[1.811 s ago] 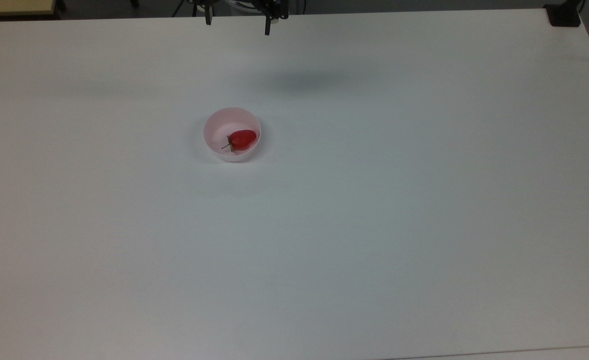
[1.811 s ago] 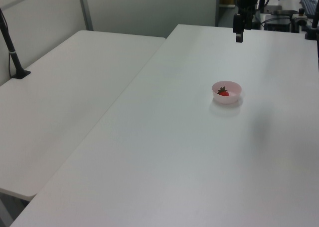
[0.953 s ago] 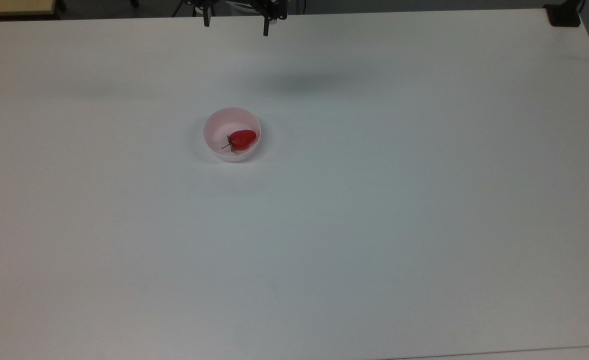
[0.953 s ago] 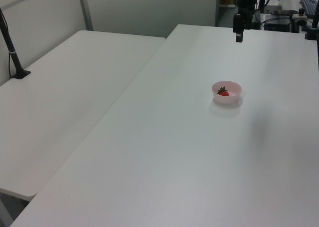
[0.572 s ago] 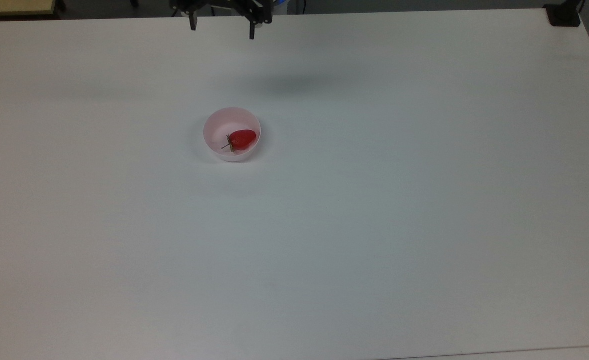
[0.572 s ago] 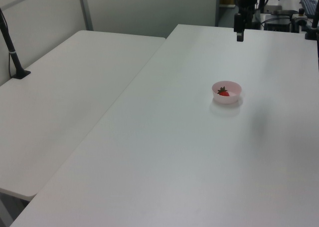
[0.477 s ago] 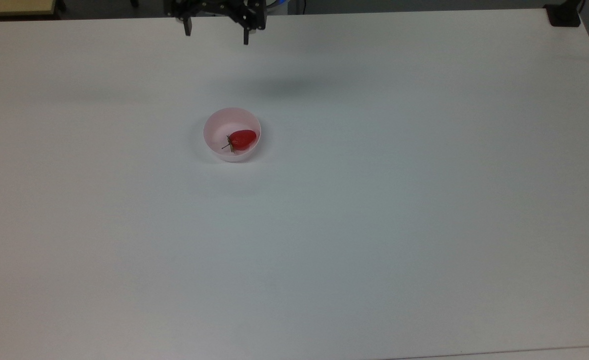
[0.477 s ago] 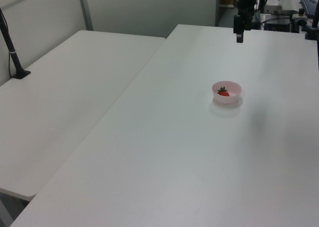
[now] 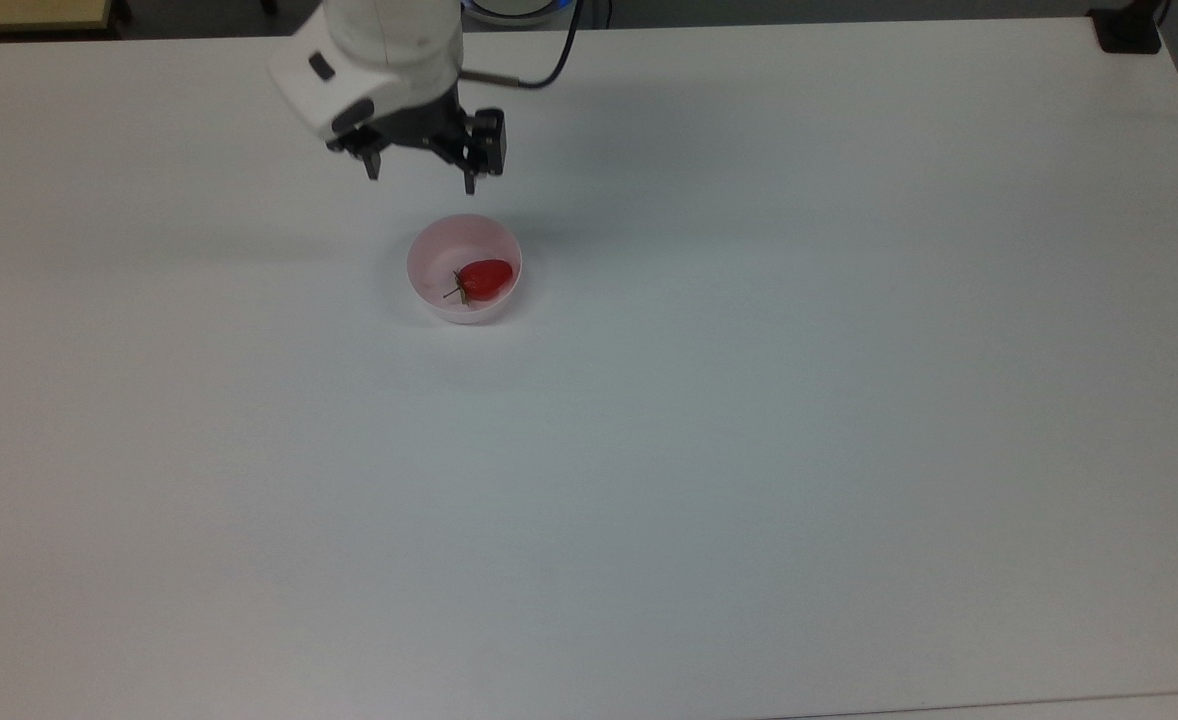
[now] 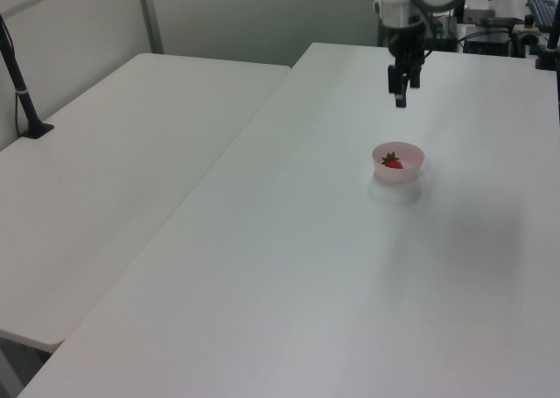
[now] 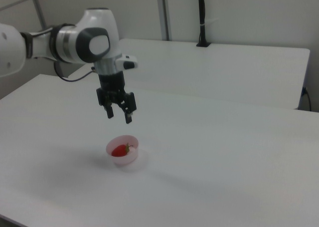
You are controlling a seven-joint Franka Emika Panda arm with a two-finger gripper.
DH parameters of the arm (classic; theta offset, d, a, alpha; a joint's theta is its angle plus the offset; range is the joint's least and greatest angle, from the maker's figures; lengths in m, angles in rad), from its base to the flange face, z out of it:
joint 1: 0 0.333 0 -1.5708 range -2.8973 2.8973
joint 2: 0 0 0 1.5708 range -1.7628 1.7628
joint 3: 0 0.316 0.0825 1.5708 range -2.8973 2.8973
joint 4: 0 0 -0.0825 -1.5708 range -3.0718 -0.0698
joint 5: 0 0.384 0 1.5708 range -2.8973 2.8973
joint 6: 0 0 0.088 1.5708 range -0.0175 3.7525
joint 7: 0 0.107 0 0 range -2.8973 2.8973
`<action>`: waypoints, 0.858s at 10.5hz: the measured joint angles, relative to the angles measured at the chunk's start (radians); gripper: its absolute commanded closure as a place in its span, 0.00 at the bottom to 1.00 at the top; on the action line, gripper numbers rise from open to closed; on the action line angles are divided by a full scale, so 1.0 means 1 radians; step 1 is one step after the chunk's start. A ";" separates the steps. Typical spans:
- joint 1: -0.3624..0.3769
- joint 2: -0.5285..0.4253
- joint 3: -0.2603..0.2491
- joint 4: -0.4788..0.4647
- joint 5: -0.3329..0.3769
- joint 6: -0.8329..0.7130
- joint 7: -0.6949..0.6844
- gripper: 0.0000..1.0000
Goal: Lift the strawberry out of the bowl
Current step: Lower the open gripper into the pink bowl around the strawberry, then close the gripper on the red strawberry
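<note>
A red strawberry [image 9: 485, 279] with a dark stem lies inside the pale pink bowl [image 9: 439, 252] on the white table; the same strawberry [image 11: 119, 150] and bowl [image 11: 130, 157] appear in the right view, and the bowl [image 10: 409, 169] with the strawberry [image 10: 393, 163] in the left view. My gripper [image 9: 421, 178] hangs open above the table, just beyond the bowl's far rim in the top view. Seen from the right view, the gripper [image 11: 118, 115] floats well above the bowl with nothing between its fingers. The gripper [image 10: 401, 98] points down in the left view.
The white table [image 9: 749, 400] spreads wide around the bowl. A second white table [image 10: 114, 153] adjoins it on the left view's left, with a black pole [image 10: 22, 87] on it. A black clamp [image 9: 1127, 30] sits at the top view's far right corner.
The arm has swung in from the table's far edge toward the bowl and come lower, and its white body now shows. Bowl and strawberry have not moved.
</note>
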 measured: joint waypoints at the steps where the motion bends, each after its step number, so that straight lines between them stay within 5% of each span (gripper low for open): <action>1: 0.000 0.037 0.000 -0.001 0.000 0.023 0.020 0.18; 4: 0.004 0.119 0.002 -0.012 0.000 0.085 0.046 0.37; 9: 0.029 0.185 0.005 -0.055 0.000 0.156 0.134 0.37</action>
